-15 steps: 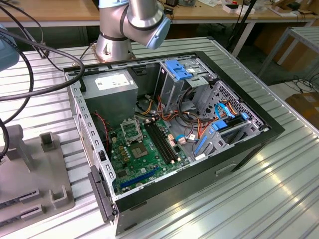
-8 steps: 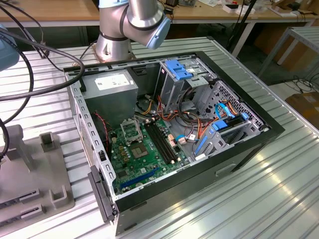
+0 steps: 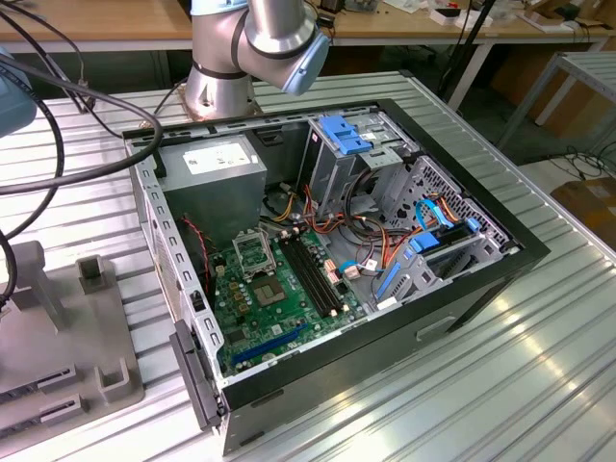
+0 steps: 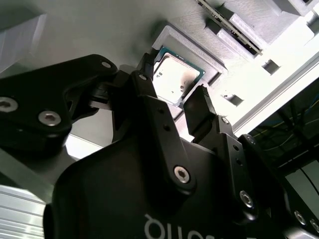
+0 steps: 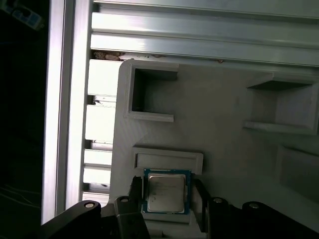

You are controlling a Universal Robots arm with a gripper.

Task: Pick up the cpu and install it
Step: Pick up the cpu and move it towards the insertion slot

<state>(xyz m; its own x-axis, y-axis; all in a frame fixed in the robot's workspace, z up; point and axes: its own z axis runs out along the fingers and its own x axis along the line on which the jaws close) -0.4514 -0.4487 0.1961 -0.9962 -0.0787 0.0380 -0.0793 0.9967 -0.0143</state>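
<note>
1. In the first wrist view the tool (image 5: 167, 195) hangs right over the cpu (image 5: 166, 191). Its two black fingers (image 5: 136, 191) are apart, one at each side of the chip. A thin gap seems to show at each side, so nothing is clamped.
2. The cpu lies flat, metal top up, in a shallow pocket of the grey holder (image 5: 224, 114). A raised ledge (image 5: 168, 160) stands just beside one edge.
3. Risk here: if the fingers close off-centre, one would likely touch first and push the chip sideways, or tip it against the pocket wall. If they sit too low, they could jam on the holder itself.
4. The holder rests on the ribbed metal surface (image 5: 199, 47).
5. Farther off, in the exterior view, the open computer case (image 3: 500, 252) stands right of the holder. The socket frame (image 3: 252, 252) sits on its green motherboard (image 3: 289, 313). A skewed or shallow grip on so thin a part could let it slip or arrive rotated.
</note>
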